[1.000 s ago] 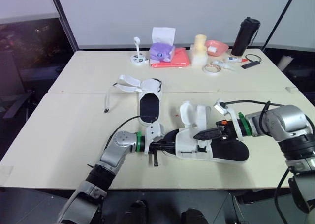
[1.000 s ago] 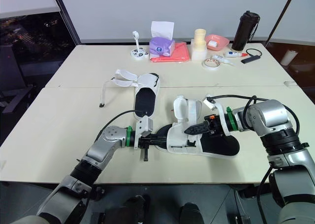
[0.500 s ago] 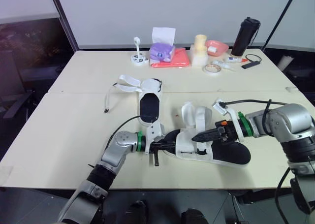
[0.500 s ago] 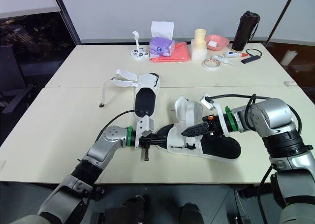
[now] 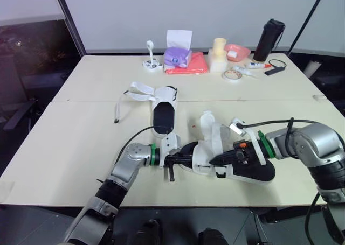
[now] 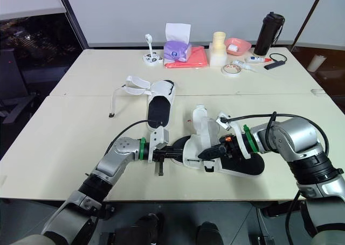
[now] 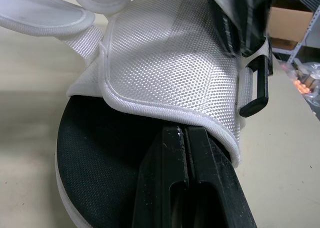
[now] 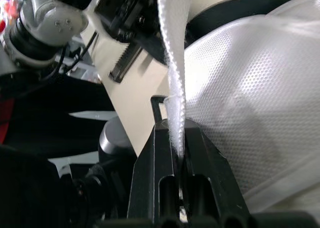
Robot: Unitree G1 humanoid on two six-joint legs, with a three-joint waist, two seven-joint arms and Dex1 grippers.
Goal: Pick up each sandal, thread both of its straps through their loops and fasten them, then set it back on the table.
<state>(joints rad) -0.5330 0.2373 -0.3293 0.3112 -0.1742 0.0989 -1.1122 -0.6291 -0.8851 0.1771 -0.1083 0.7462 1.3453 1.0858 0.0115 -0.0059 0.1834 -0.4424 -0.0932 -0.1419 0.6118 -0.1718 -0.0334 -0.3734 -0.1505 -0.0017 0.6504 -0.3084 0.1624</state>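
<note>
The near sandal [image 5: 245,168], black-soled with a white mesh upper, lies at the table's front centre between my two arms. My left gripper [image 5: 183,159] is shut on the toe edge of its sole [image 7: 100,153]. My right gripper [image 5: 213,160] is shut on one white strap [image 8: 172,77], holding it low over the upper, close to the side with the black loop [image 7: 255,87]. The rest of that strap [image 5: 208,125] curls upright behind. The second sandal [image 5: 163,114] lies farther back, its white straps [image 5: 141,91] spread open toward the left.
Along the far edge stand a tissue box [image 5: 178,39], a purple pouch on a red cloth [image 5: 188,64], a tape roll [image 5: 232,74], a pink bowl [image 5: 237,51] and a black bottle [image 5: 269,39]. A seam [image 5: 97,100] between two tabletops runs across the middle.
My right gripper has moved left and toward me across the near sandal, drawing the strap over the upper toward the left gripper. The left gripper has held still.
</note>
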